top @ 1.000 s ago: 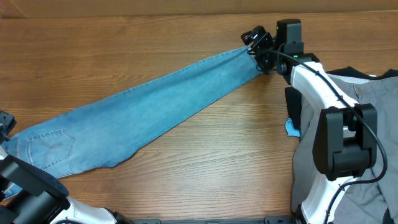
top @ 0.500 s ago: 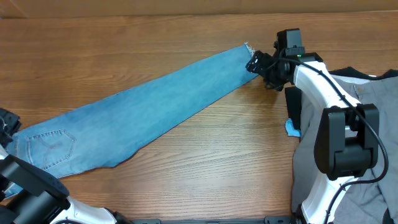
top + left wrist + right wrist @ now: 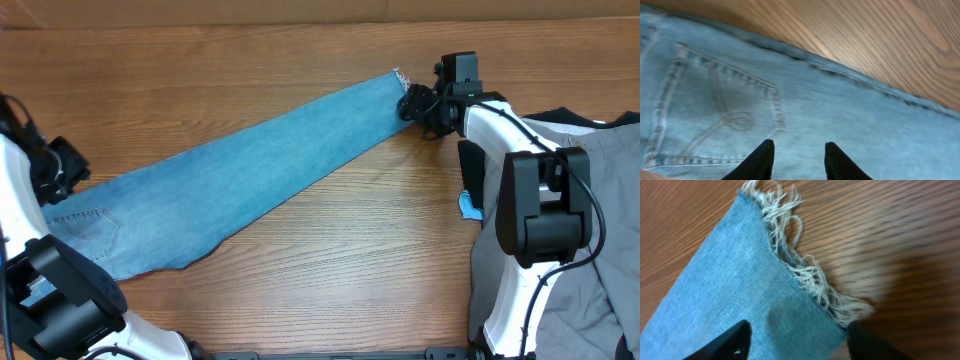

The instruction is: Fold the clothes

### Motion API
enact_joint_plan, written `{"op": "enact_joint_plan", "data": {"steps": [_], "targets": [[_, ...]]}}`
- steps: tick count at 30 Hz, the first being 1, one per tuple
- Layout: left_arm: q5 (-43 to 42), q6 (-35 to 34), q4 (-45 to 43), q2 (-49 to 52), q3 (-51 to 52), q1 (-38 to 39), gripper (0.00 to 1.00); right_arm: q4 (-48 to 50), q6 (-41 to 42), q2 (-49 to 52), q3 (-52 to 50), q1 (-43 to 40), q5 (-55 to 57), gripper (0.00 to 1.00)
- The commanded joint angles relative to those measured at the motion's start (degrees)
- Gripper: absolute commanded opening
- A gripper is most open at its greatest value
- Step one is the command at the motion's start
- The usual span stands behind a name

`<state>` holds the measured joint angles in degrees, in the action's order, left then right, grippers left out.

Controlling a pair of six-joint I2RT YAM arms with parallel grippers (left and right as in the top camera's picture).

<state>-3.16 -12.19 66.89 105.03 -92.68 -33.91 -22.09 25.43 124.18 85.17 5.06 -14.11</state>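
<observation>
The light blue jeans (image 3: 230, 180) lie folded lengthwise in a long diagonal strip on the wooden table, waist at the lower left, frayed hem at the upper right. My left gripper (image 3: 62, 165) is open above the back pocket (image 3: 715, 107) near the waist; its fingers (image 3: 797, 160) hover over the denim. My right gripper (image 3: 412, 103) is open at the frayed white hem (image 3: 805, 270), with the fingers (image 3: 797, 340) straddling the hem corner and not closed on it.
A grey garment (image 3: 570, 220) is piled at the right edge of the table under the right arm. A small blue object (image 3: 468, 206) lies beside the right arm's base. Bare wood table (image 3: 350, 270) surrounds the jeans.
My right gripper moved down to the hem, which now lies flat on the table. My left arm swung up from the lower left edge to over the waist end.
</observation>
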Motion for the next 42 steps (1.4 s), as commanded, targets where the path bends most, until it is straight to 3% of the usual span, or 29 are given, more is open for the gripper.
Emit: {"op": "enact_joint_plan", "data": {"steps": [1, 3, 6, 7, 13, 15, 16, 20, 25, 33, 38, 40, 42], "targets": [[-0.98, 3.23, 0.55, 0.11, -0.92, 1.73, 0.38, 0.92, -0.37, 2.34, 0.39, 1.27, -3.98, 0.53], [-0.98, 3.23, 1.22, 0.07, -0.92, 1.81, 0.38, 1.33, -0.35, 2.51, 0.39, 1.36, -4.00, 0.45], [-1.38, 3.21, 2.43, 0.07, -0.92, 1.79, 0.36, 2.71, -0.37, 2.51, 0.42, 1.03, -3.61, 0.07], [-1.38, 3.23, 2.93, 0.07, -0.92, 1.79, 0.36, 3.30, -0.35, 2.29, 0.50, 0.63, -3.58, 0.04], [-1.40, 3.23, 4.74, 0.04, -0.92, 1.79, 0.34, 1.40, -0.37, -1.88, 2.93, -4.76, -3.74, 0.05], [-1.38, 3.23, 4.94, 0.04, -0.92, 1.79, 0.34, 0.50, -0.44, -3.15, 3.13, -6.60, -5.75, 0.53], [-1.38, 3.26, 4.94, 0.04, -0.92, 1.79, 0.35, -0.04, -1.05, -3.23, 3.13, -7.19, -6.69, 0.58], [-1.38, 3.45, 4.87, 0.04, -0.92, 1.79, 0.35, -2.97, -3.54, -2.82, 2.60, -7.80, -7.80, 0.63], [-1.38, 3.45, 5.01, 0.04, -0.92, 1.79, 0.35, -2.91, -4.70, -0.79, 1.44, -7.02, -5.95, 0.63], [-1.36, 3.48, 5.31, 0.04, -0.92, 1.79, 0.36, -3.13, -4.79, 3.80, 1.27, -4.90, -6.99, 0.54], [-1.38, 3.50, 5.64, 0.02, -0.92, 1.79, 0.32, -2.89, -5.95, 6.58, 1.01, -3.48, -7.04, 0.54], [-1.36, 4.02, 5.84, 0.02, -0.92, 1.79, 0.31, -2.40, -5.95, 7.48, 1.01, -3.39, -8.11, 0.49], [-1.36, 4.55, 5.95, 0.02, -0.92, 1.79, 0.32, -1.05, -5.95, 7.41, 1.11, -3.41, -9.20, 0.36]]}}
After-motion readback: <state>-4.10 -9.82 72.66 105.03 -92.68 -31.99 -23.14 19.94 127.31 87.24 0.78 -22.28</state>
